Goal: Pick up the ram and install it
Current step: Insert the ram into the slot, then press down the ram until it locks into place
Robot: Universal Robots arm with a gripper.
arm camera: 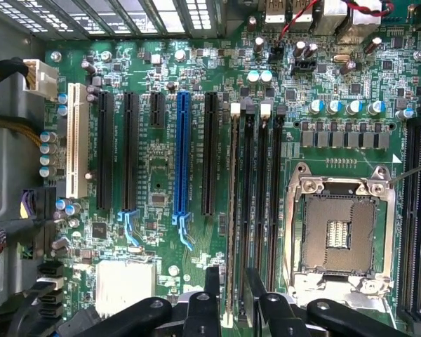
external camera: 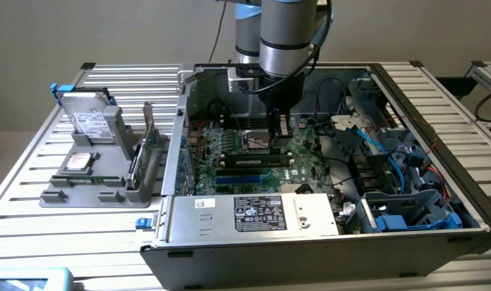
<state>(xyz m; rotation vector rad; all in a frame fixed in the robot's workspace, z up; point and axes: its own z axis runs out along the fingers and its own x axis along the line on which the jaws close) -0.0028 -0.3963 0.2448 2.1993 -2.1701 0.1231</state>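
The ram (external camera: 257,161), a thin green stick with black chips and a white label, stands on edge in a motherboard slot beside the CPU socket (external camera: 259,143). In the wrist view the ram (arm camera: 232,210) shows edge-on as a thin line in the memory slot farthest from the socket (arm camera: 340,233), with a white latch at its far end. My gripper (external camera: 279,126) hangs above the board inside the case. Its fingers (arm camera: 212,282) stand apart on either side of the stick's near end, so the gripper (arm camera: 234,295) is open and not clamped on the stick.
The open computer case (external camera: 180,121) holds a power supply (external camera: 254,212), blue cables (external camera: 367,142) and a drive cage (external camera: 407,209). On the exterior view's left, a grey holder (external camera: 92,188) carries a hard drive (external camera: 92,118), an expansion card (external camera: 142,154) and a chip (external camera: 79,161).
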